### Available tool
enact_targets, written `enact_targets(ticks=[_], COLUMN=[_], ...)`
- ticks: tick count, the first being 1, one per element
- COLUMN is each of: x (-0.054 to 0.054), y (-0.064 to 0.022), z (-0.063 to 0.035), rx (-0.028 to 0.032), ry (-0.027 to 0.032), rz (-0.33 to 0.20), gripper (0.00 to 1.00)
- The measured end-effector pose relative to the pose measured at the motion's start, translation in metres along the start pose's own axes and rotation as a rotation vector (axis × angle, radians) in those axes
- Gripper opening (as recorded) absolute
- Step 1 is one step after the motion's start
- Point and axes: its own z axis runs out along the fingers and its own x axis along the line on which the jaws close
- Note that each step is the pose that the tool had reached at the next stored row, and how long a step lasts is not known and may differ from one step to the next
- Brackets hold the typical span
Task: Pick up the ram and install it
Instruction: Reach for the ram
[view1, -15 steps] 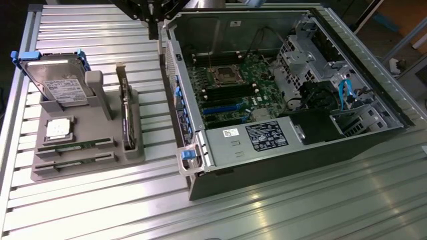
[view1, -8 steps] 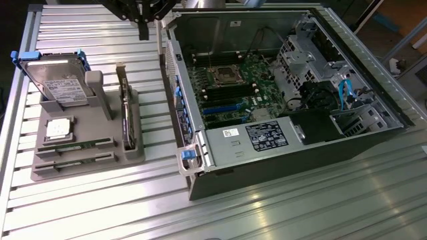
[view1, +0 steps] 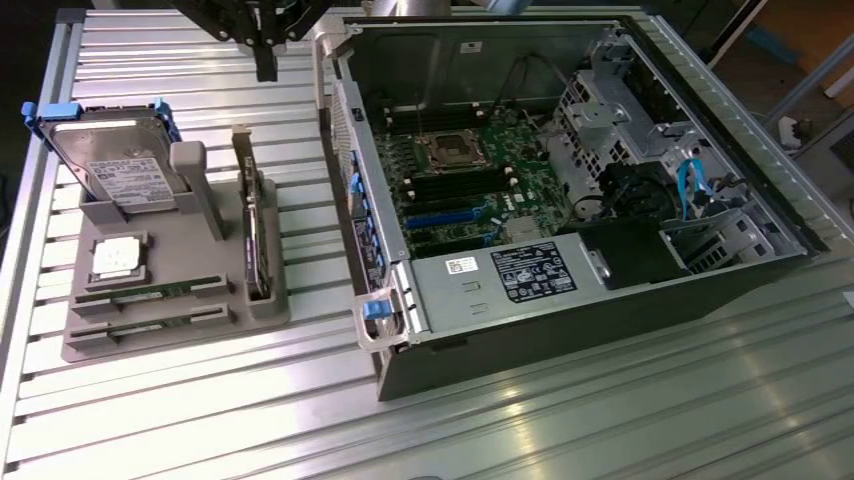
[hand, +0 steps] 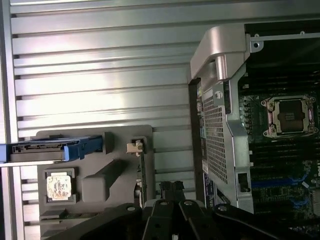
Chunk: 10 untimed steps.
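Two rams lie in the front slots of the grey holder (view1: 274, 300), one ram (view1: 147, 293) just behind the other ram (view1: 150, 322); both are thin green sticks. My gripper (view1: 267, 68) hangs shut and empty high over the back of the table, behind the holder and left of the open computer case (view1: 561, 330) in the exterior view. In the wrist view the gripper (hand: 170, 187) points down near the upright expansion card (hand: 141, 170). The motherboard (view1: 467, 190) lies exposed inside the case, with dark memory slots beside the processor socket (view1: 443, 150).
The holder also carries a silver hard drive with blue clips (view1: 114, 165), a processor chip (view1: 118, 256) and the upright expansion card (view1: 251, 230). The case's metal side wall (hand: 220, 130) stands close beside the holder. The ribbed metal table (view1: 601, 420) stretches in front.
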Motion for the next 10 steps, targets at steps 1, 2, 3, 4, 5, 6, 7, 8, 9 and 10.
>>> enact_targets(ticks=[1,2,3,4,5,6,7,8,9,10], x=[0.002,0.004,0.006,0.008,0.011,0.014,0.017,0.019,0.022,0.024], y=[-0.0001,-0.0003,-0.0005,-0.0006,-0.0008,-0.0011,-0.0013,-0.0014,-0.0016,-0.0018], z=[0.0,-0.0001,-0.0001,-0.0002,-0.0003,-0.0004,-0.0005,-0.0005,-0.0006,-0.0006], rx=[0.0,-0.0001,-0.0001,-0.0001,0.0,0.0,0.0,0.0,-0.0001,0.0], ry=[0.0,-0.0001,-0.0001,0.0,0.0,0.0,0.0,0.0,0.0,0.0], rz=[0.0,0.0,0.0,0.0,0.0,0.0,0.0,0.0,0.0,0.0], gripper=[0.11,0.11,0.11,0.11,0.11,0.11,0.11,0.11,0.11,0.11])
